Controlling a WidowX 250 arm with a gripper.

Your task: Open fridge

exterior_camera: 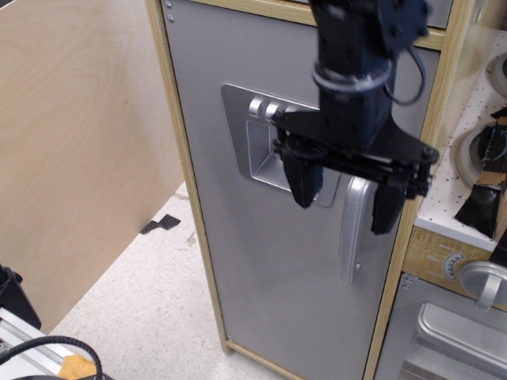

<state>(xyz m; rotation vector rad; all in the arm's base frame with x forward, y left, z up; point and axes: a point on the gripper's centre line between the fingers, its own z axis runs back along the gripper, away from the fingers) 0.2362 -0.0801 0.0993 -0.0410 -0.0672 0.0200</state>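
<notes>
Speckled floor (142, 293); fridge (261, 261) shut, tool (344, 198) astride handle (351, 233).

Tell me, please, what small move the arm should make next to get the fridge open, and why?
Probably ease the gripper in toward the door and close it on the handle. Its fingers are spread, one on each side of the silver bar's upper part, gripping nothing yet, and the fridge door appears shut within its wooden frame. How far the fingers stand from the door cannot be told.

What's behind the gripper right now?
Behind the open gripper: the fridge door's silver handle between its fingers, and the dispenser panel to its left. The handle's top is hidden.
</notes>
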